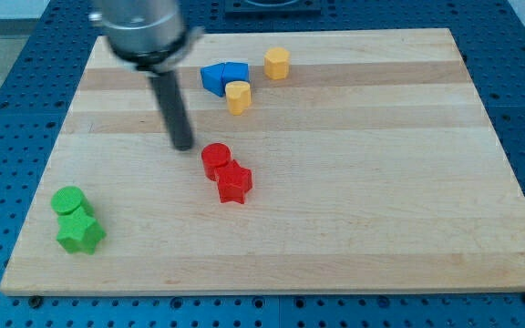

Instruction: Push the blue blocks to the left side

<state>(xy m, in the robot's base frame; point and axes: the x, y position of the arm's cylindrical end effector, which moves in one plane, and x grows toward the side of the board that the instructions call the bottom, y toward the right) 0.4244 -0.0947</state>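
Note:
Two blue blocks (222, 76) lie side by side near the view's top, touching each other. A yellow block (238, 97) touches their lower right edge. My tip (182, 146) is on the board below and to the left of the blue blocks, apart from them, and just left of the red cylinder (215, 159).
A red star-shaped block (234, 183) touches the red cylinder from below right. A second yellow block (277, 64) sits right of the blue blocks. A green cylinder (68, 200) and a green star-shaped block (80, 233) lie at the lower left. The wooden board (381, 182) ends at all four sides.

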